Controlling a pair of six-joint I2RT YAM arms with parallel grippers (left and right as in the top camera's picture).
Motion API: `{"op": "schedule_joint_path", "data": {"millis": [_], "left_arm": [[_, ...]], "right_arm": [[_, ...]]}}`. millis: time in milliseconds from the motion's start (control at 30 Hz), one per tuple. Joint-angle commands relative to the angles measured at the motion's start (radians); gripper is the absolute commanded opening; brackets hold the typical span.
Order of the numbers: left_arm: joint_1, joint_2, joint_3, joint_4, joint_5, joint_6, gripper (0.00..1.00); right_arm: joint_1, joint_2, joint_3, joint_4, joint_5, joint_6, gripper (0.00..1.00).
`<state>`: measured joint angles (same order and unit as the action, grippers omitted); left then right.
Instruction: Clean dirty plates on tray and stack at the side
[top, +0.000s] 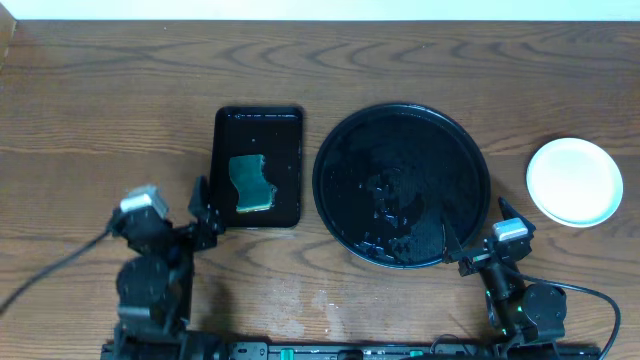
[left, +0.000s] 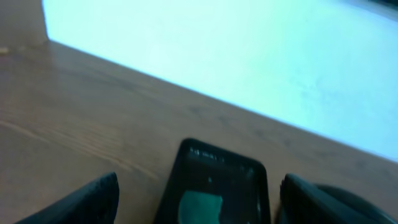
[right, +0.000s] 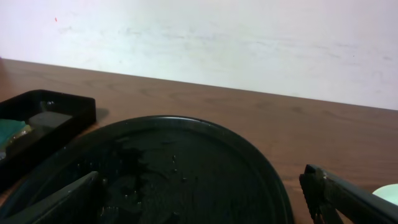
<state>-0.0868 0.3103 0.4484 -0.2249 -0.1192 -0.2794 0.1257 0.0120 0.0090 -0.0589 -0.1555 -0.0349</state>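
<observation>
tray (top: 400, 135) wet, directly ahead of right gripper (top: 478, 228), jaws spread, empty | rectangular tray (top: 285, 130) ahead of left gripper (top: 207, 208), jaws spread, empty | plates (top: 574, 181) on wood, right of right gripper, off tray | sponge (top: 251, 183) in rectangular tray

Tabletop (top: 100, 100): mid-brown, dark wavy wood grain, paler scuffed patch at 6 o'clock.
Round tray (top: 400, 140): glossy black, speckled with shiny droplets towards its 6 o'clock.
Rectangular tray (top: 285, 130), at 9 o'clock of the round one: glossy black.
Sponge (top: 251, 184) in it: green face, yellow edge.
Plates (top: 574, 181), at 3 o'clock of the round tray: top one plain white, faint mint tint.
Left gripper (top: 207, 208), right gripper (top: 478, 222): black fingers.
Wall (right: 217, 37): off-white.
</observation>
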Motion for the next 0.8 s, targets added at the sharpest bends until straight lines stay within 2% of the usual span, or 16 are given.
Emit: {"op": "schedule_joint_path", "data": {"millis": [0,200,600,767], "left_arm": [[0.019,-0.126,-0.11,0.058,-0.013,0.016,0.83],[0.02,-0.311,-0.264,0.136,-0.013,0.016,0.83],[0.02,-0.309,-0.445,0.256,-0.013,0.016,0.84],[0.018,-0.309,-0.445,0.21,-0.013,0.016,0.84]], "right_arm": [[0.007,-0.006,-0.003,-0.002,0.009,-0.011,0.99],[0.007,-0.006,-0.003,-0.002,0.009,-0.011,0.99],[0.007,-0.006,-0.003,-0.002,0.009,-0.011,0.99],[0.007,-0.006,-0.003,-0.002,0.009,-0.011,0.99]]}}
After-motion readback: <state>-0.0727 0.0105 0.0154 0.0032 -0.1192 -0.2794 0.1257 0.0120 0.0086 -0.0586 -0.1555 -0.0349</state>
